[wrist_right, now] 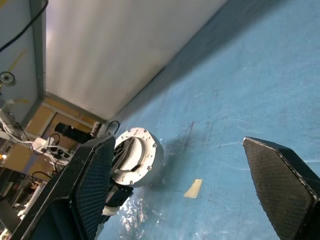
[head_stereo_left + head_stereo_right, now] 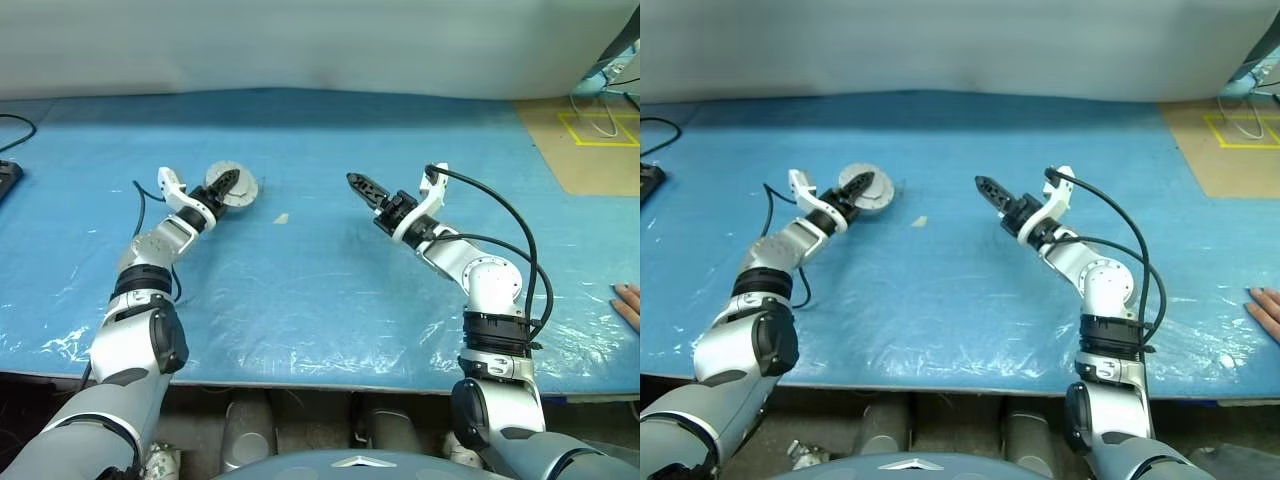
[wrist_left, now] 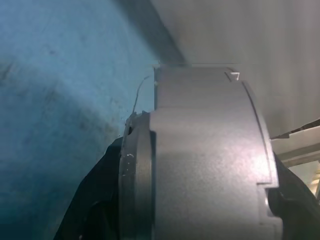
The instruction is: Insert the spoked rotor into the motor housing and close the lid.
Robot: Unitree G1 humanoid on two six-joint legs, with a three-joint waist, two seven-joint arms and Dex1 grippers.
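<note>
Both pincers hover over the blue table cover [image 2: 320,300]. Left gripper [image 2: 226,187] sits far-left in the scene, its black fingers clamped on a round silver metal body [image 2: 872,196] held roughly flat just above the cover. From the right wrist camera this body [image 1: 137,164] looks like a squat drum with a bolted flange ring, the left gripper's dark finger across its face, so it is probably the motor housing; that is a judgement, and whether the spoked rotor is already seated can't be told, since the inside cannot be read. From the left wrist camera its smooth grey side wall [image 3: 205,160] sits between the fingers. Right gripper [image 2: 362,187] hangs near the middle, well apart from the drum, its two fingers [image 1: 87,185] spread wide and empty, pointing towards the left pincer. A small pale scrap [image 2: 282,218] lies on the cover between them. At the near right edge rests a person's fingertips [image 2: 628,303]. The step in hand appears to be setting the assembly down; the lid cannot be made out apart from the drum, so whether it is already on stays unclear. Next, the left pincer needs to lower the drum flat and release.
</note>
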